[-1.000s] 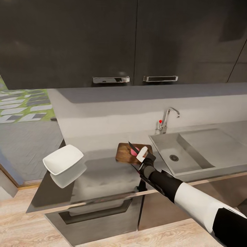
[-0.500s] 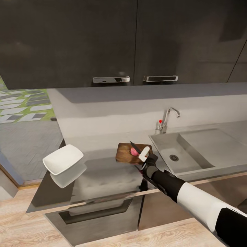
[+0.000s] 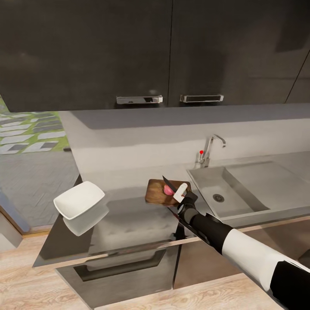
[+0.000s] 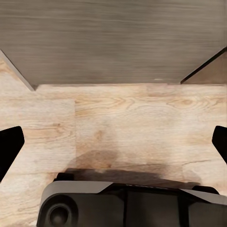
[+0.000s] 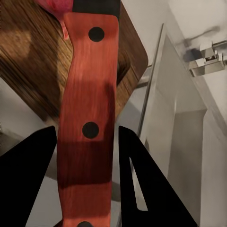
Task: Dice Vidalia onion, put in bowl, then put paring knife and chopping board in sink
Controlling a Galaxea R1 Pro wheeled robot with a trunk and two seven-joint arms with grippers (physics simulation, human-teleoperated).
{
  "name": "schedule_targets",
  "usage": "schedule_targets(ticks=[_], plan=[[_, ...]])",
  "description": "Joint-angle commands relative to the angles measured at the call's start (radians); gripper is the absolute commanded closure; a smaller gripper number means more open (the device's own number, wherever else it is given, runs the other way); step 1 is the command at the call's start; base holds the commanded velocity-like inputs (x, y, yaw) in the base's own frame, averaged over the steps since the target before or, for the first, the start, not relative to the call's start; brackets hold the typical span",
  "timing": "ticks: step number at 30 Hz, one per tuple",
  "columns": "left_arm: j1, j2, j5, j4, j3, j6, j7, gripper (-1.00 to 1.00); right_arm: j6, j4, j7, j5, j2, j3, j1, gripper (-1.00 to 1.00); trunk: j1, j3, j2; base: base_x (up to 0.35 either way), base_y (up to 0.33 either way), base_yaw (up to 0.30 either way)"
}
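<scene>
Reaching in from the near right, the right arm ends in the right gripper (image 3: 182,199), clamped on the paring knife (image 3: 168,184). From the head view the red handle is hidden behind the gripper; only the dark blade shows, pointing away and slightly left over the Vidalia onion (image 3: 167,189). The right wrist view shows the handle (image 5: 87,123) lengthwise between two dark fingers (image 5: 28,175), its far end meeting a pink sliver of onion. That onion sits on the chopping board (image 3: 155,193), on the countertop (image 3: 129,224) just left of the sink (image 3: 241,193). The white bowl (image 3: 79,199) stands well left. Hanging over wooden floor (image 4: 118,123), the left gripper (image 4: 113,142) has its fingertips wide apart.
</scene>
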Motion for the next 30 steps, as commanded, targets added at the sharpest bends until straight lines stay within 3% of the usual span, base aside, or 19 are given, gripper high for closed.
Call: schedule_targets(ticks=[1,12,30], plan=[[0.0,0.0,0.008,-0.001,-0.003,-0.002,0.006,-1.0,0.003,-0.002,-0.009,-0.01,-0.001,0.006,-0.002,1.0,0.001,-0.003,-0.002,0.0,0.0,0.0],[0.0,-0.002,0.007,0.002,-0.003,-0.002,0.006,-1.0,0.003,0.017,-0.008,-0.013,0.0,0.008,-0.002,1.0,0.001,-0.017,-0.002,0.011,0.0,0.0],[0.0,-0.002,0.008,0.005,-0.003,-0.002,0.006,-1.0,0.003,0.017,-0.008,-0.013,0.0,0.008,-0.002,1.0,0.001,-0.017,-0.002,0.0,0.0,0.0]])
